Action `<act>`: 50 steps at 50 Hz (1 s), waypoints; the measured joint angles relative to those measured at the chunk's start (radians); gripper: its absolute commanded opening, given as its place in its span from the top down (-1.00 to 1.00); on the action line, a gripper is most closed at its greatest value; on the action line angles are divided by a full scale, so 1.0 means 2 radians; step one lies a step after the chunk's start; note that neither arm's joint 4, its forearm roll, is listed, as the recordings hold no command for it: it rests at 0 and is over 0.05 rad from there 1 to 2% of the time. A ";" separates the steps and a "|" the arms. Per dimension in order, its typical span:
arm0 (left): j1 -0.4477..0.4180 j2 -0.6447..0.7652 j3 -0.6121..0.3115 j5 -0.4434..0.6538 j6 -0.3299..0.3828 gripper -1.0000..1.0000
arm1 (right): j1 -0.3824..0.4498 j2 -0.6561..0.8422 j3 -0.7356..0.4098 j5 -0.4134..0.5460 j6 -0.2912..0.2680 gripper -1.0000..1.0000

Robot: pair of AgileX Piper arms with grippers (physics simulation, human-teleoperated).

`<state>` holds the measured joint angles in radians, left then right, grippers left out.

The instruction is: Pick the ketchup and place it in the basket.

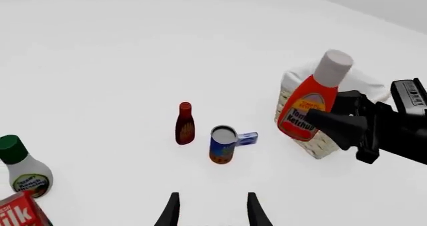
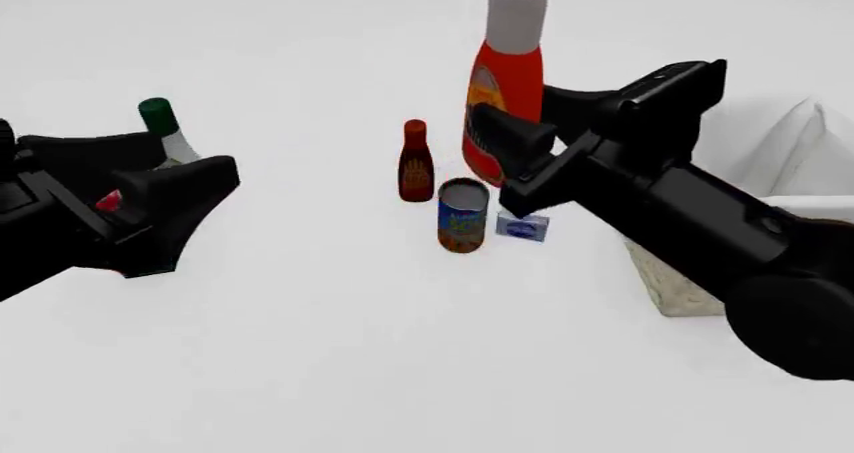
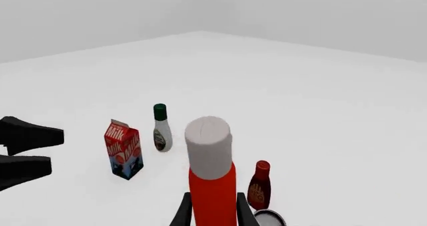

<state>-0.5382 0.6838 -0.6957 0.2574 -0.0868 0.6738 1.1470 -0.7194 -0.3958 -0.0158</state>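
Right arm: nearest the front camera we see the right arm's dark links, reaching forward to the right gripper (image 2: pixel 514 158).
Right jaws: we see them clenched on the ketchup (image 2: pixel 505 93), gripping its red body below the white cap.
Ketchup: held upright and raised off the surface (image 2: pixel 334 353), left of the basket (image 2: pixel 801 143) and not over it.
Basket: at the right edge of the front view, partly hidden by the right arm.
Left jaws: on the left gripper (image 1: pixel 210 211) we see them released, holding nothing.
Open room: the near and far surface is bare white.
Clutter: BBQ bottle (image 2: pixel 416 161), can (image 2: pixel 462 215) and small blue box (image 2: pixel 523 226) stand under the ketchup; green-capped bottle (image 2: pixel 163 128) and milk carton (image 3: pixel 123 148) sit far left.
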 measured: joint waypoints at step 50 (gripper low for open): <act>0.043 -0.100 0.147 -0.097 0.003 -1.00 | -0.150 -0.021 -0.029 0.035 0.025 1.00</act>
<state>-0.4514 0.4844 -0.4012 0.0631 -0.0812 0.3732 1.1056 -0.7780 -0.3265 0.0352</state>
